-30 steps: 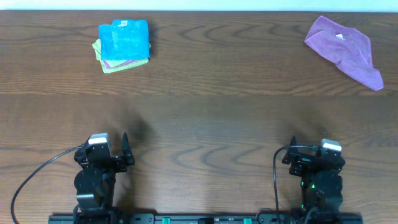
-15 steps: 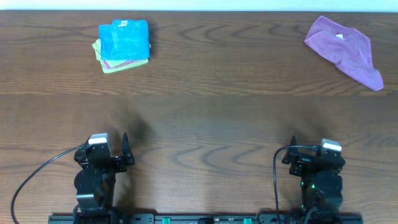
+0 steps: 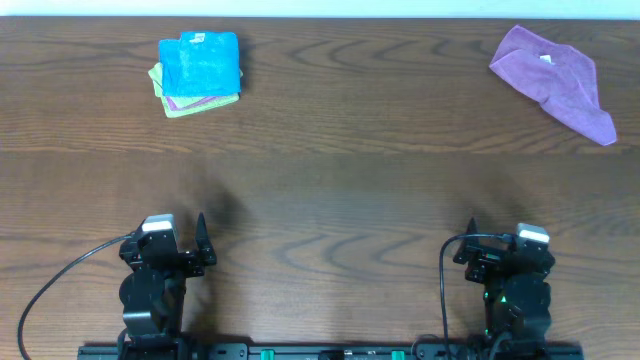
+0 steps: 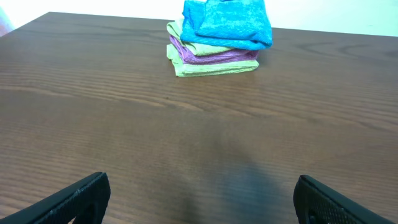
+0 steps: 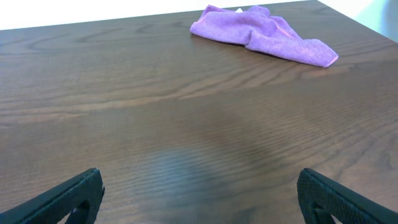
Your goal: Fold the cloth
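1. Because the cloth (image 3: 553, 78) lies in a rumpled heap rather than flat, far ahead of the right hand (image 5: 202, 198) and a little to its right, I'd say the first job is reaching and spreading it, not creasing it yet.
2. Its white tag (image 3: 546, 58) shows on the side of the heap farthest from that hand. A corner near the tag looks like a sensible place to pinch, coming in low and taking one layer only.
3. The right hand has its fingers spread wide and holds nothing, so it can go straight out. It should close only once a fold of fabric sits between the fingers.
4. The left hand (image 4: 205, 199) is likewise wide and empty, with the cloth well off to its right. Drawing the cloth back toward the middle of the tabletop (image 3: 330, 180) would let both hands share the fold.
5. The stack of folded cloths (image 4: 217, 37) sits far ahead of the left hand, blue on top, and is best left alone.
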`<state>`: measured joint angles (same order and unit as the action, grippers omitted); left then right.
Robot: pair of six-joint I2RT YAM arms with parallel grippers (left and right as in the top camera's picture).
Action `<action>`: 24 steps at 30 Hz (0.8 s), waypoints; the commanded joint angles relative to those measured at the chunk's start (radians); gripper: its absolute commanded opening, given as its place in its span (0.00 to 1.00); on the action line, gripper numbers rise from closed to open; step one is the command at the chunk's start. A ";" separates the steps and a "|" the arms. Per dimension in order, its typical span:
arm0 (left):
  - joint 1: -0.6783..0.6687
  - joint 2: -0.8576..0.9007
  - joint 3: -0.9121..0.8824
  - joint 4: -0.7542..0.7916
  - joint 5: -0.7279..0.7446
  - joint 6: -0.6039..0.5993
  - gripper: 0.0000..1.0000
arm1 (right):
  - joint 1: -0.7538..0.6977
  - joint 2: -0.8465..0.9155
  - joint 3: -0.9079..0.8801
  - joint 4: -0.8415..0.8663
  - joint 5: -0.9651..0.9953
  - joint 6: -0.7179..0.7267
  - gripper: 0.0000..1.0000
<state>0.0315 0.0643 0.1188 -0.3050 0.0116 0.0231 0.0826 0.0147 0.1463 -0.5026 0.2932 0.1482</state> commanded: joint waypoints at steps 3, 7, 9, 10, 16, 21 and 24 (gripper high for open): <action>-0.002 -0.008 -0.026 -0.003 -0.014 -0.003 0.95 | -0.014 -0.006 -0.006 0.003 0.017 -0.011 0.99; -0.002 -0.008 -0.026 -0.003 -0.014 -0.003 0.95 | -0.014 -0.006 -0.006 0.003 0.017 -0.011 0.99; -0.002 -0.008 -0.026 -0.003 -0.014 -0.003 0.95 | -0.014 -0.006 -0.006 0.003 0.018 -0.012 0.99; -0.002 -0.008 -0.026 -0.003 -0.014 -0.003 0.95 | -0.014 -0.006 -0.006 0.006 0.024 -0.023 0.99; -0.002 -0.008 -0.026 -0.003 -0.014 -0.003 0.95 | -0.014 -0.006 -0.006 0.075 0.045 -0.037 0.99; -0.002 -0.008 -0.026 -0.003 -0.014 -0.003 0.95 | -0.014 -0.006 -0.006 0.223 -0.107 -0.022 0.99; -0.002 -0.008 -0.026 -0.003 -0.014 -0.003 0.95 | -0.014 -0.006 -0.006 0.352 -0.205 -0.022 0.99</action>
<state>0.0315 0.0639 0.1188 -0.3046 0.0113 0.0231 0.0826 0.0151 0.1421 -0.1825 0.1928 0.1249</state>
